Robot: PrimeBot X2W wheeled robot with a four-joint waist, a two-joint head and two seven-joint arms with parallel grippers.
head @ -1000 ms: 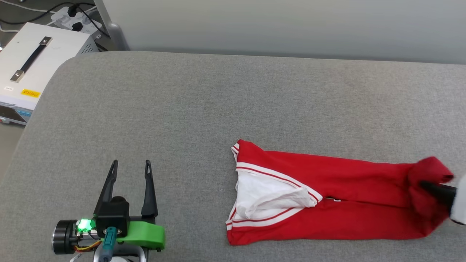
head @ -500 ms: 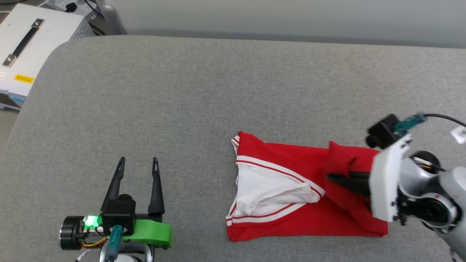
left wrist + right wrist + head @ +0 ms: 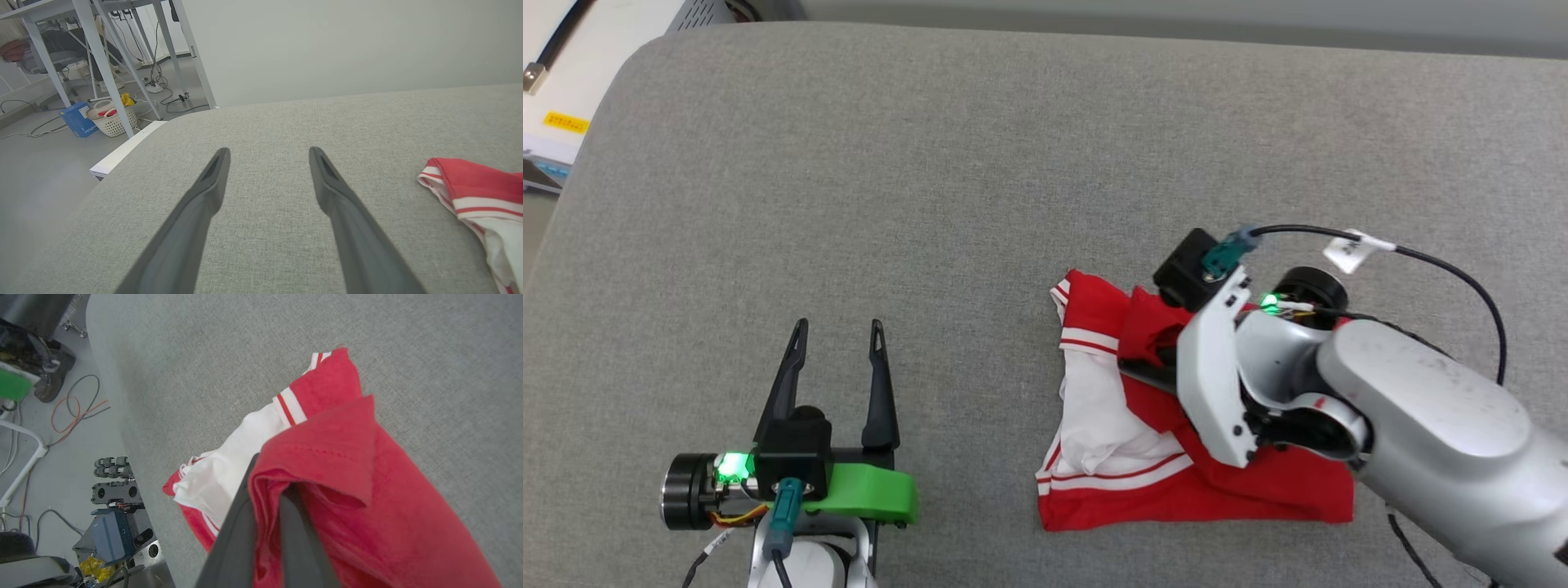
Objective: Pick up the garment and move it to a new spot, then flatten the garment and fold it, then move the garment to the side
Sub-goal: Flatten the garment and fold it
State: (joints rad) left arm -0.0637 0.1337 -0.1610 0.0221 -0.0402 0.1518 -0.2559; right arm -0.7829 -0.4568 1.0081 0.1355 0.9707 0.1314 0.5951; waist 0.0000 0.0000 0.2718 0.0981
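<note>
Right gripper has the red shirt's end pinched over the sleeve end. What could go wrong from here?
1. The right gripper is shut on a bunched fold of the red jersey T-shirt. Cloth drapes round its fingers, so it may snag on release and pull the fold askew.
2. The white sleeve lies crumpled underneath, so creases may get trapped.
3. The open left gripper is apart from the shirt, so nothing pins the lower layer, which may slide.

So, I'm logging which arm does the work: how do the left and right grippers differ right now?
The left gripper is open, fingers spread; the right gripper is shut on a red fold of the garment. The left gripper is over the bare grey surface, holding nothing; the right gripper is over the garment itself. Both have two long dark fingers.
</note>
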